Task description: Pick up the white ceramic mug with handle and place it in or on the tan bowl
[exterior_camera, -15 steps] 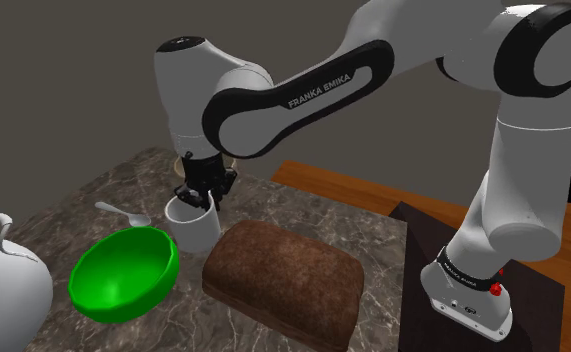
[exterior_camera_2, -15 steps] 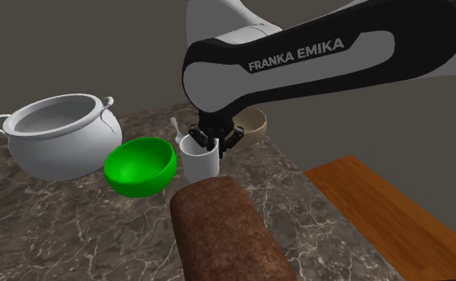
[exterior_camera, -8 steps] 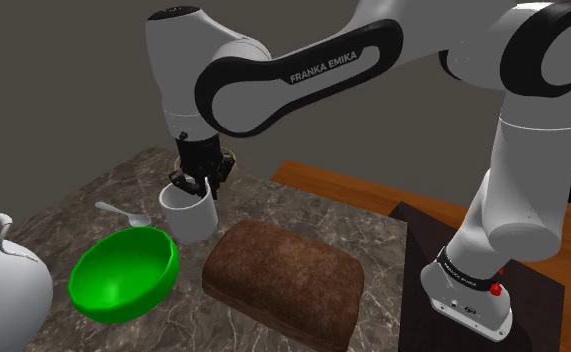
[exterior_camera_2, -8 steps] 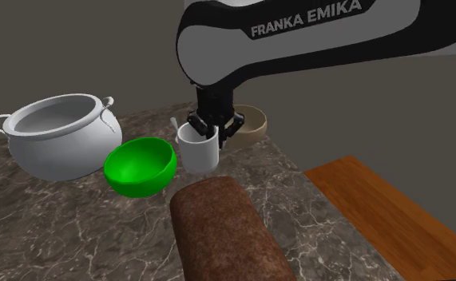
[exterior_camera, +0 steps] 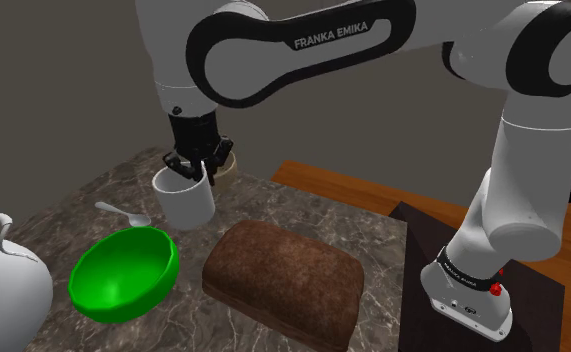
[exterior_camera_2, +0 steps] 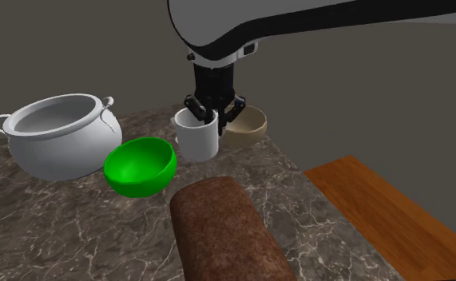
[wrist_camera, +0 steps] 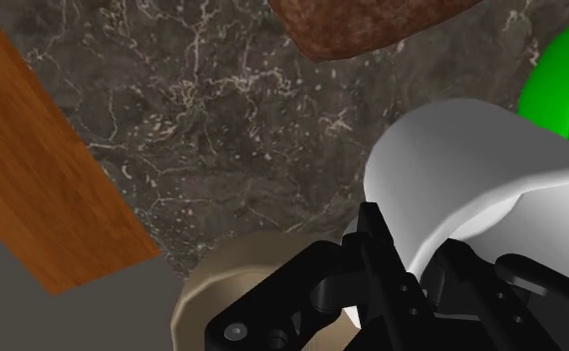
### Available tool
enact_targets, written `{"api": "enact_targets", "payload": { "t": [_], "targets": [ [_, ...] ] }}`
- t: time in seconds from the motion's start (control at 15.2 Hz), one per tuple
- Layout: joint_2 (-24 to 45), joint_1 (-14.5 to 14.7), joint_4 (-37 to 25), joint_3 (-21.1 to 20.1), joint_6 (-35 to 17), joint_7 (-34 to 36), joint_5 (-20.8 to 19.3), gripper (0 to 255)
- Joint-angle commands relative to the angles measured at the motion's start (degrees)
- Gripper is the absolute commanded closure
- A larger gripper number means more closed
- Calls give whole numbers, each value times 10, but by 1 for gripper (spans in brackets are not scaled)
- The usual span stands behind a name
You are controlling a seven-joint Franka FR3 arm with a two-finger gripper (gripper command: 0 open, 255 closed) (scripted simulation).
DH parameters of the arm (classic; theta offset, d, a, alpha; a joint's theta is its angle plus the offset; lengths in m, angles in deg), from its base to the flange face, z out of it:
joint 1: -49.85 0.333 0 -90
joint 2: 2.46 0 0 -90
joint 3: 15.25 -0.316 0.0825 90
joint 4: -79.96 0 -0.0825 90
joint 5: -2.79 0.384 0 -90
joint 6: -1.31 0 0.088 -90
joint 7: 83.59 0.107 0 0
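Note:
The white mug [exterior_camera: 185, 199] hangs tilted a little above the marble counter [exterior_camera: 123, 185], with my black gripper [exterior_camera: 193, 165] shut on its rim. In the second exterior view the mug [exterior_camera_2: 197, 140] hangs just left of the tan bowl [exterior_camera_2: 248, 124], and the gripper [exterior_camera_2: 212, 114] grips the rim on the side nearest the bowl. The tan bowl [exterior_camera: 227, 162] peeks out behind the fingers in the shoulder view. In the wrist view the mug [wrist_camera: 461, 184] sits clasped in the gripper [wrist_camera: 412, 274], with the tan bowl [wrist_camera: 197, 299] close beside the fingers.
A green bowl [exterior_camera: 123, 272] lies near the mug, with a brown loaf [exterior_camera: 283, 280] to its right. A white two-handled pot [exterior_camera_2: 58, 136] stands at the second exterior view's left. A white spoon [exterior_camera: 121, 213] lies by the green bowl. A wooden surface [exterior_camera: 343, 190] borders the counter.
The gripper has risen with the mug, lifting it off the counter and carrying it a little toward the tan bowl.

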Motion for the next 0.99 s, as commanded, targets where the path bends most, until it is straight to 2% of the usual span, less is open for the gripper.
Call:
{"api": "enact_targets", "payload": {
  "t": [0.0,0.86,0.92],
  "targets": [
    [2,2,-17,0,15,-1,-1,255],
    [20,19,-137,-3,119,-3,-9,255],
    [25,13,-146,1,123,-15,-9,255]
  ]
}}
